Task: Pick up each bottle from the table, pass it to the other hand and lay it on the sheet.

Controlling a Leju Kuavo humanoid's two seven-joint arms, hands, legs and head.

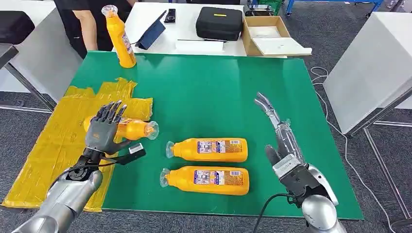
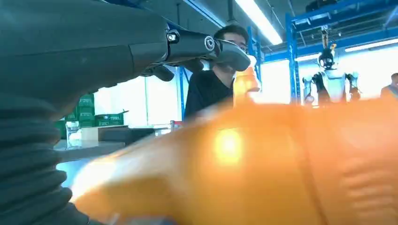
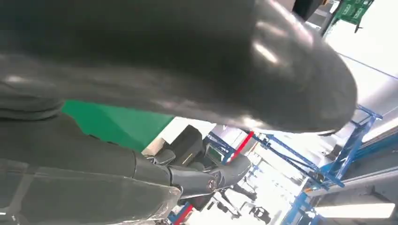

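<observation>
Left hand (image 1: 103,130): open over an orange bottle (image 1: 133,129), not holding it; bottle on its side, clear cap toward table centre, over the edge of the yellow sheet (image 1: 53,145) where it meets the green table (image 1: 204,92). Whether bottle rests on sheet or is lifted: cannot tell. Left wrist view: same bottle (image 2: 263,168) blurred orange, close under the fingers (image 2: 206,47).

Right hand (image 1: 279,133): holds nothing, fingers extended and apart, over table's right part, well apart from bottles.

Two more orange bottles lying flat, parallel, caps to left, near front-centre of table: farther one (image 1: 209,149), nearer one (image 1: 206,179); just beside each other.

Fourth bottle (image 1: 120,38): upright, slightly tilted, at far-left edge of table, by a person (image 1: 85,24) in black.

Behind: white table (image 1: 184,22) w/ black case (image 1: 218,23), cardboard box (image 1: 265,34), tablet (image 1: 151,31).
</observation>
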